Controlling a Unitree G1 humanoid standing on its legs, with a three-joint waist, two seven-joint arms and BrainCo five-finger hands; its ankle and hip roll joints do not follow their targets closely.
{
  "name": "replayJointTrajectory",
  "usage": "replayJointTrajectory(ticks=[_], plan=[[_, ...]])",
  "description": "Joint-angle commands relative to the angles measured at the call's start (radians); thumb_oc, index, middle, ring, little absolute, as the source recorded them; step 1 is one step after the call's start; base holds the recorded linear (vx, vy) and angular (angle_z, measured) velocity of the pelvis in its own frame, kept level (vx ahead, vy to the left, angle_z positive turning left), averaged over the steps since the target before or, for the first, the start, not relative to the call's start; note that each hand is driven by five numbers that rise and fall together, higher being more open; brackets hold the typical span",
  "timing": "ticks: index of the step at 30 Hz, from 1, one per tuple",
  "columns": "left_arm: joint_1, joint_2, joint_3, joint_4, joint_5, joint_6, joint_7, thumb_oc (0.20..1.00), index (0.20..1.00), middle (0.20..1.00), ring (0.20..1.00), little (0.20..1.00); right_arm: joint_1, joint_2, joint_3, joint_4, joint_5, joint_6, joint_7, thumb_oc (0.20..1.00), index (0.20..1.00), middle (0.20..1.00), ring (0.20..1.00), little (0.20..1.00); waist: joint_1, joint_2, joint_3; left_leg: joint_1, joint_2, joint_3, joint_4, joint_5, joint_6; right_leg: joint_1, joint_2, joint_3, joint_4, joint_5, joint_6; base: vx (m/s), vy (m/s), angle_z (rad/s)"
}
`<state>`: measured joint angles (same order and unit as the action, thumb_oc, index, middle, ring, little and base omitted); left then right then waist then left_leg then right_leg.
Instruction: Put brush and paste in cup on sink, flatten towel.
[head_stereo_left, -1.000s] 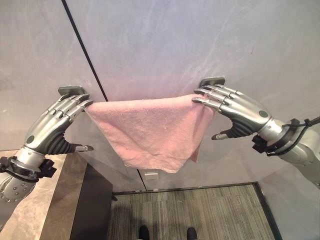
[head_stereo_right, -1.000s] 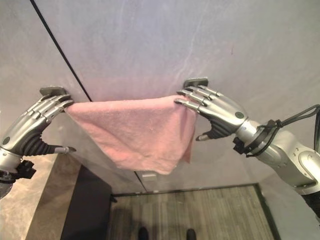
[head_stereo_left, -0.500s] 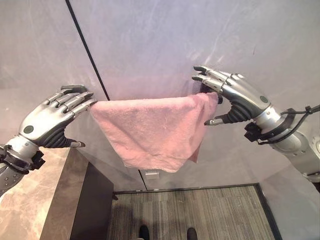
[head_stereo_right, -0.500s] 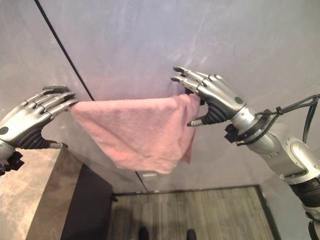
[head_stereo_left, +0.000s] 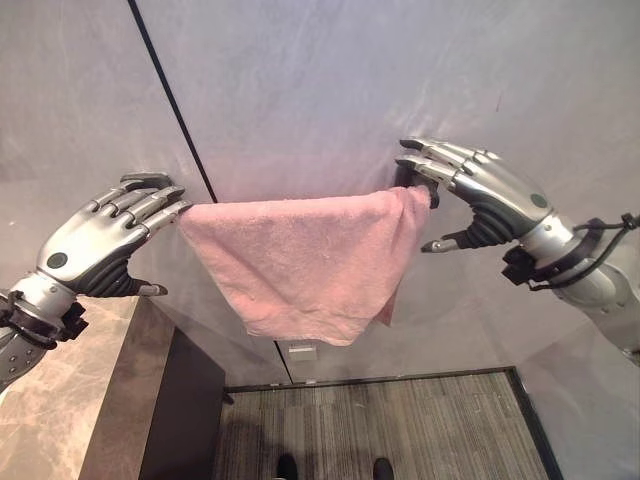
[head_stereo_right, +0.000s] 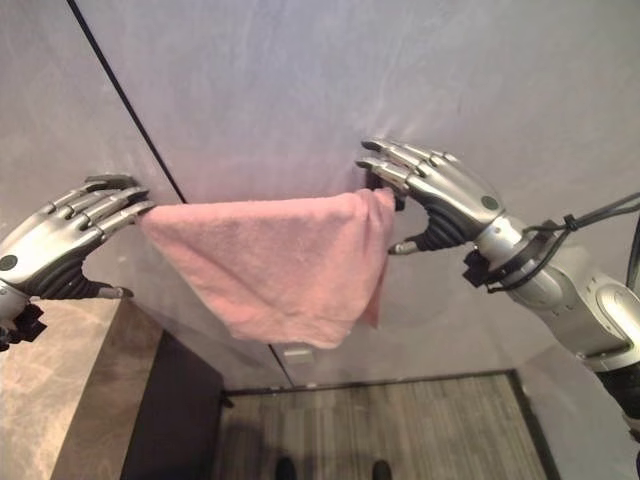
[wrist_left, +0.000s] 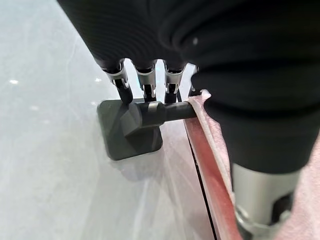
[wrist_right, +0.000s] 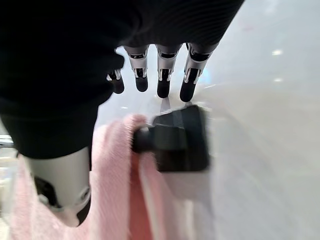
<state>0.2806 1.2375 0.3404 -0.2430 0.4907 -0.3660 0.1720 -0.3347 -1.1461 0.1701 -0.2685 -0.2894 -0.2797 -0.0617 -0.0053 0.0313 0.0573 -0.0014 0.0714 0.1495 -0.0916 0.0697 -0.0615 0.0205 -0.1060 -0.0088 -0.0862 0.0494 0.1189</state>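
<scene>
Grey marble wall backing the rumpled pink terry towel (head_stereo_left: 300, 262): left hand (head_stereo_left: 95, 245) at 9 o'clock and right hand (head_stereo_left: 485, 195) at 3 are hovering with fingers extended, flattening underway, likely needing outward smoothing next.

The towel (head_stereo_left: 305, 262) hangs over a wall rail between two brackets, the left hand (head_stereo_left: 100, 248) at its left end, the right hand (head_stereo_left: 480, 190) at its right.

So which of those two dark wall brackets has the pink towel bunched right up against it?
The bracket by the right hand: the towel crowds against it, while the left hand's bracket keeps some bare rail.
</scene>
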Motion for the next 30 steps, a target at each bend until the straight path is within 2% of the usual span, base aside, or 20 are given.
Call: replayJointTrajectory(ticks=[1, 7, 18, 24, 30], plan=[[0.038, 0.014, 0.012, 0.075, 0.027, 0.032, -0.031, 1.000, 1.000, 1.000, 1.000, 1.000, -0.012, 0.021, -0.036, -0.020, 0.015, 0.000, -0.023, 1.000, 1.000, 1.000, 1.000, 1.000, -0.010, -0.049, -0.042, 0.050, 0.043, -0.002, 0.004, -0.050, -0.038, -0.057, -0.084, 0.008, -0.001, 0.051, 0.072, 0.00, 0.000, 0.00], [0.056, -0.006, 0.025, 0.083, 0.042, 0.039, -0.026, 1.000, 1.000, 1.000, 1.000, 1.000, 0.041, 0.025, -0.076, -0.029, 0.014, -0.003, -0.012, 1.000, 1.000, 1.000, 1.000, 1.000, -0.010, -0.049, -0.046, 0.052, 0.042, -0.002, 0.004, -0.051, -0.037, -0.054, -0.082, 0.011, -0.001, 0.050, 0.070, 0.00, 0.000, 0.00], [0.088, 0.004, 0.059, 0.105, 0.109, 0.055, 0.002, 1.000, 1.000, 1.000, 1.000, 1.000, 0.071, 0.027, -0.098, -0.032, 0.022, -0.007, -0.009, 1.000, 1.000, 1.000, 1.000, 1.000, -0.009, -0.049, -0.047, 0.057, 0.040, -0.003, 0.004, -0.051, -0.036, -0.048, -0.082, 0.006, -0.001, 0.049, 0.070, 0.00, 0.000, 0.00], [0.148, -0.013, 0.123, 0.122, 0.152, 0.071, 0.029, 1.000, 1.000, 1.000, 1.000, 1.000, 0.117, 0.028, -0.135, -0.028, 0.032, -0.009, -0.004, 1.000, 1.000, 1.000, 1.000, 1.000, -0.005, -0.046, -0.048, 0.063, 0.042, -0.004, 0.004, -0.053, -0.036, -0.042, -0.081, 0.003, -0.001, 0.044, 0.068, 0.00, 0.000, 0.00], [0.145, -0.048, 0.136, 0.130, 0.157, 0.080, 0.064, 1.000, 1.000, 1.000, 1.000, 1.000, 0.131, 0.038, -0.144, -0.022, 0.032, -0.008, -0.008, 1.000, 1.000, 1.000, 1.000, 1.000, -0.004, -0.046, -0.048, 0.064, 0.045, -0.009, 0.004, -0.052, -0.037, -0.036, -0.079, -0.001, -0.001, 0.039, 0.065, 0.00, 0.000, 0.00]])
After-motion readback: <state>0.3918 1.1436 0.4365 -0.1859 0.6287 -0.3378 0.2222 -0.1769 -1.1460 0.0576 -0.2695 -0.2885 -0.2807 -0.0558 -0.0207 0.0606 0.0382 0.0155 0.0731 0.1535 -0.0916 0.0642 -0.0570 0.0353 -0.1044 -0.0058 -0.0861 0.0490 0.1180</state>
